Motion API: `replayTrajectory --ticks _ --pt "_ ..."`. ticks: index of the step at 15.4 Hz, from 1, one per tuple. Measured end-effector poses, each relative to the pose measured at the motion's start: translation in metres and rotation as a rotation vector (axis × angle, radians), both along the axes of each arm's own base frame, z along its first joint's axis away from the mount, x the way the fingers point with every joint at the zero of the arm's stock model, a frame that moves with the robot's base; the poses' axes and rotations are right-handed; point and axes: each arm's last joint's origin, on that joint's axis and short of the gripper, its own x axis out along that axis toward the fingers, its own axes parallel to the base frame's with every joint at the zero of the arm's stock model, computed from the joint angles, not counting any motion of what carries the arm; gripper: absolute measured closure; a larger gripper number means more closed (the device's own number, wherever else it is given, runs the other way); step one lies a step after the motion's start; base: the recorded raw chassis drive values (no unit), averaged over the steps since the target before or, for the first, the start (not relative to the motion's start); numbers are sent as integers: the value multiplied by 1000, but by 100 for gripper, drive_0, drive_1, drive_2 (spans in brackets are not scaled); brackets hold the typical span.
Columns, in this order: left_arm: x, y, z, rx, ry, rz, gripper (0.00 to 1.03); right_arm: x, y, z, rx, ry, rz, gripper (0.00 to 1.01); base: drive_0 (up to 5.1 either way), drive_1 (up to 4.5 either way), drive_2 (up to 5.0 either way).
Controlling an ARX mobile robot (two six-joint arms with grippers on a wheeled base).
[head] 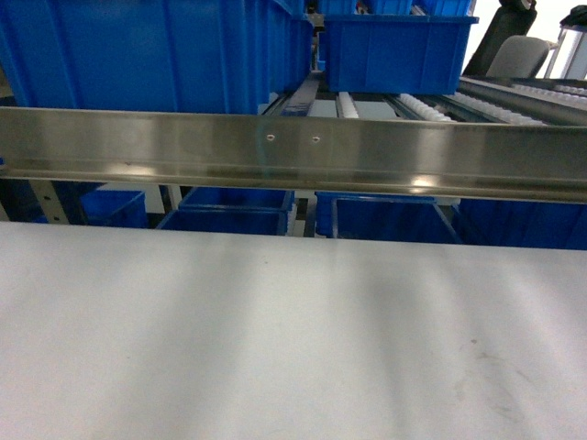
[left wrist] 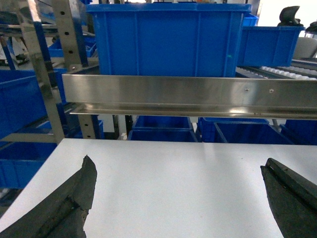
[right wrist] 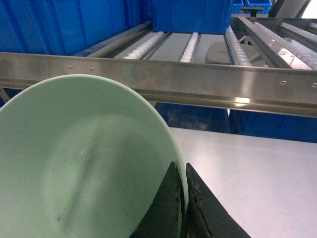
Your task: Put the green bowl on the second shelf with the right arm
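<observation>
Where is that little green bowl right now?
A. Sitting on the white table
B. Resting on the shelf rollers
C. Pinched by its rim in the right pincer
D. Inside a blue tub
C: in the right wrist view the right pincer is closed on the rim of the green bowl, in front of the steel rail.

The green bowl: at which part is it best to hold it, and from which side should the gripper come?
Grip the thin rim. In the right wrist view the right gripper is already shut on the green bowl this way, one finger inside the wall and one outside, at the edge nearest the wrist. The smooth rounded wall offers no other hold, so coming over the rim seems best.
</observation>
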Motion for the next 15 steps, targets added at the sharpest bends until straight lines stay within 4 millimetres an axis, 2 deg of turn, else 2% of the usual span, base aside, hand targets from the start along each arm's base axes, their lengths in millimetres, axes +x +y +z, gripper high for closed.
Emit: replayTrajectory --ticks 15 --pt "0 0 0 0 1 -1 5 0 0 0 0 -1 0 99 -483 128 350"
